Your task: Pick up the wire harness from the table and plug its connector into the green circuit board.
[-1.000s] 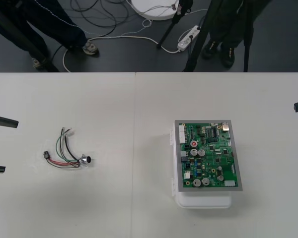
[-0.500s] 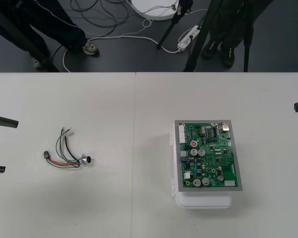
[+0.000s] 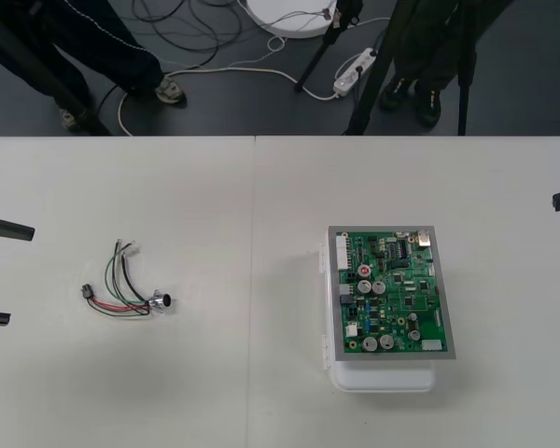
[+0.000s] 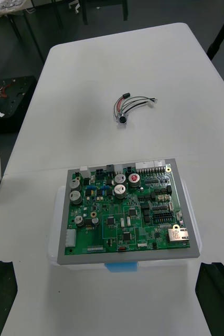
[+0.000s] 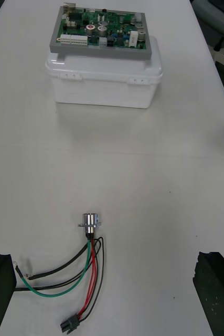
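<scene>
Out at nine o'clock my left gripper (image 3: 19,275) waits with fingers spread near the loose wire harness (image 3: 126,289), well apart at the green circuit board's (image 3: 392,291) nine o'clock; grabbing springy wires instead of the plug (image 3: 87,293) could skew it, while my right gripper (image 4: 107,294) idles spread at three o'clock.

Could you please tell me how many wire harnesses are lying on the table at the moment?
1. The wire harness lies loose on the table, to the robot's left of the green circuit board and apart from it.
</scene>
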